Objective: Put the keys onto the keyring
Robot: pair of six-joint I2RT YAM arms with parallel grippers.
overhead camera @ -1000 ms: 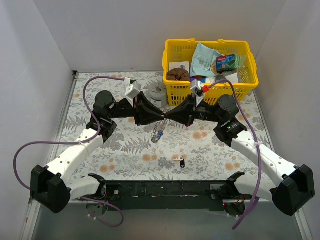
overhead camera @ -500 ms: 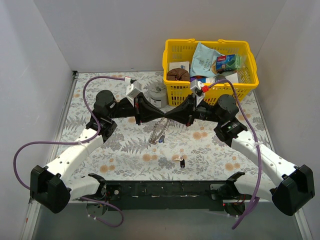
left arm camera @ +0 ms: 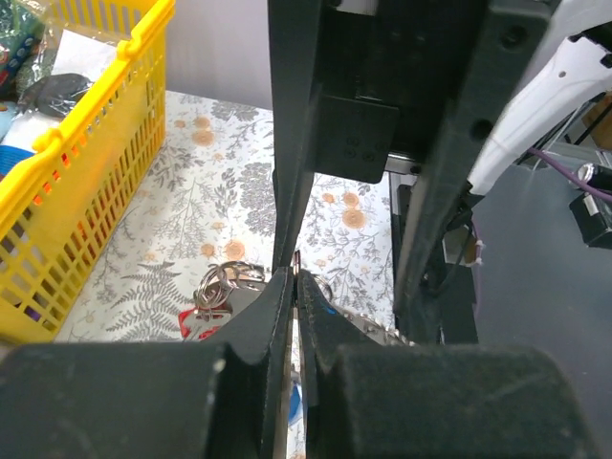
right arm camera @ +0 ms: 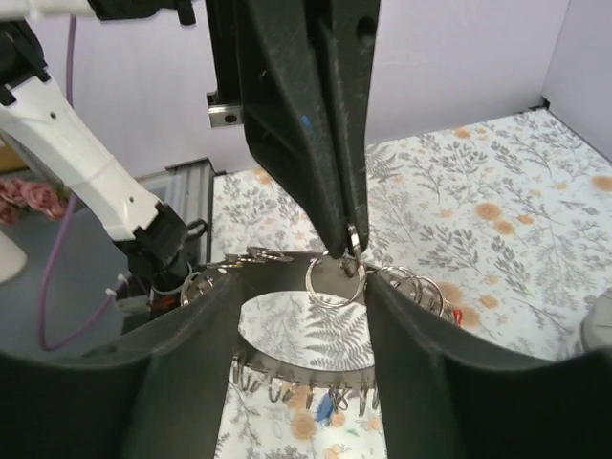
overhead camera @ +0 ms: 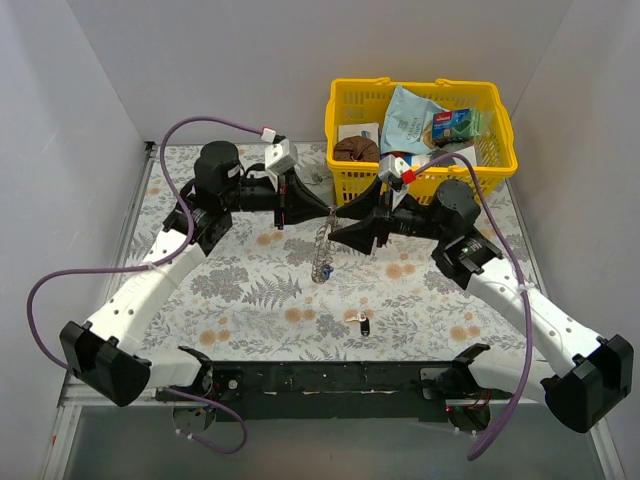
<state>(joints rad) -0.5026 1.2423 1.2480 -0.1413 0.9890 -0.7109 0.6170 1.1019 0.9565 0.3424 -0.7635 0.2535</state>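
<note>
My left gripper [overhead camera: 327, 213] has clamped the keyring [overhead camera: 321, 255] and moved up-frame. My right gripper [overhead camera: 338, 224] has let go — fingers apart.

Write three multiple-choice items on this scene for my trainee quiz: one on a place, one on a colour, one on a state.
1. Where does the basket stand?
A) at the far right of the table
B) at the near left corner
C) between the arm bases

2. What colour are the cables on the arms?
A) green
B) purple
C) orange

3. How is the keyring?
A) lying flat on the table
B) inside the basket
C) dangling from the shut left hand

Key: 1 A, it sits at the table's far right edge. 2 B, both looping cables are purple. 3 C, the left hand pinches its top, while the right hand stands open around it.
</note>
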